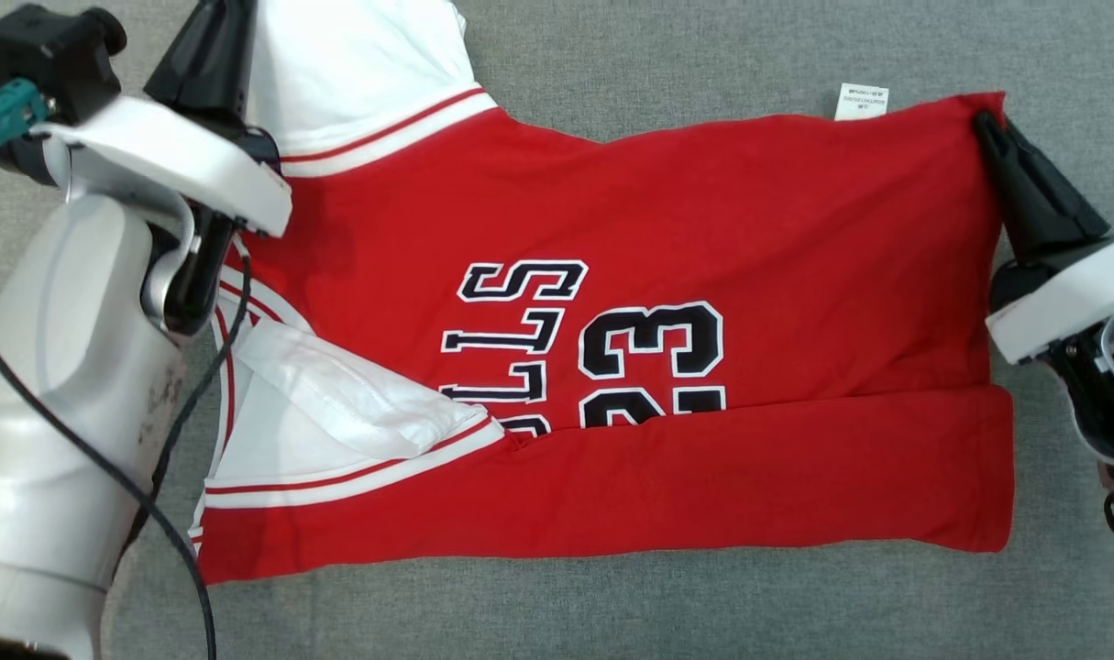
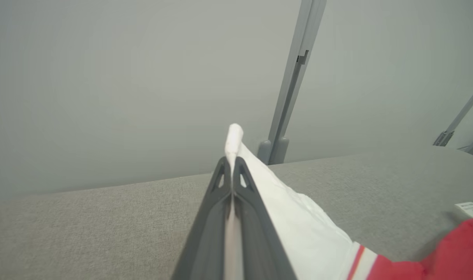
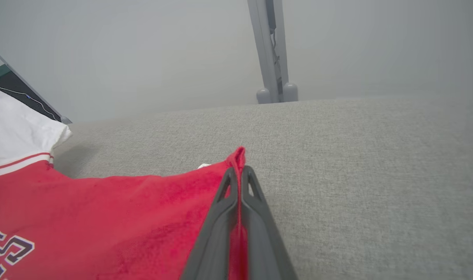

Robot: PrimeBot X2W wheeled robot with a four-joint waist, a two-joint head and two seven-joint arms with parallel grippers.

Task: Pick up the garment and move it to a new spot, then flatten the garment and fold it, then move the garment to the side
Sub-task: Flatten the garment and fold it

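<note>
left jaws: clamped on white sleeve (image 2: 291,217) of garment (image 1: 703,275) | right jaws: clamped on its red corner | garment lies on grey bench (image 1: 685,55)

You have the red garment (image 1: 795,229) spread across the grey desk (image 1: 703,614), its near edge folded up over the black lettering. Your right end effector (image 1: 987,124) pinches the far right corner, near a white label (image 1: 861,101). Your left end effector (image 1: 210,55) sits closed at the white sleeve (image 1: 355,64).
</note>
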